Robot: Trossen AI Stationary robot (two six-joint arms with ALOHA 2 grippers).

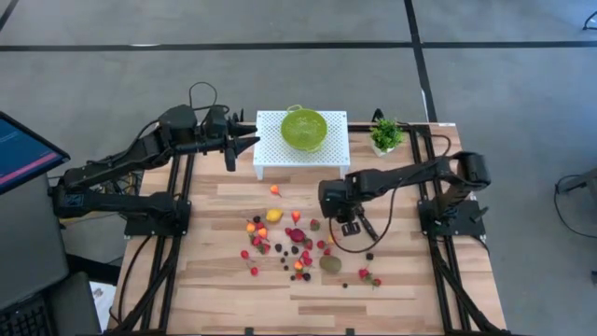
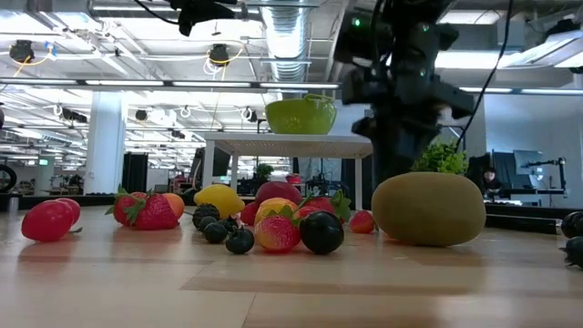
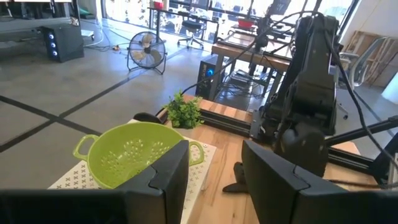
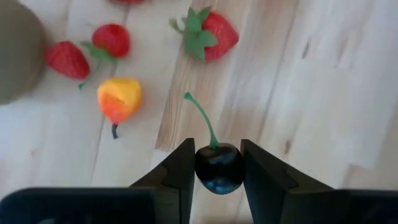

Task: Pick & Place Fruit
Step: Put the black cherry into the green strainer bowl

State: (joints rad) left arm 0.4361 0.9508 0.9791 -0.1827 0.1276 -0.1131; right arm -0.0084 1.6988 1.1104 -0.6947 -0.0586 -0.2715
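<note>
Pale wood planks make up the tabletop [image 1: 401, 280], largest thing in view. At its far edge stands a white perforated stand [image 1: 331, 149] carrying a lime-green colander [image 1: 304, 129], with a small potted plant [image 1: 385, 136] beside it.

The left gripper [image 1: 250, 143] waits level with the stand, just off its side, jaws spread, as the left wrist view shows; it holds nothing. The right gripper [image 4: 216, 163] is low over the right side of the fruit scatter.

The fruit [image 1: 297, 245] lies spread across mid-tabletop in front of the stand: strawberries, orange and yellow pieces, dark berries and a larger brown-green fruit [image 2: 428, 209]. None sits in the colander that we can see.

Smallest: a dark cherry [image 4: 217, 168] sits between the right jaws, which pinch it on both flanks, its green stem pointing away. A strawberry [image 4: 210, 34] and a yellow-orange fruit [image 4: 119, 99] lie near but apart.

We judge the step in hand to be securing and lifting this cherry.
- The cherry is round and glossy, so it may squirt out; we want the pinch across its widest part.
- Lift straight up first, so the neighbouring fruit stays undisturbed.
- Presumably the colander is the target; clear its rim and release low.
</note>
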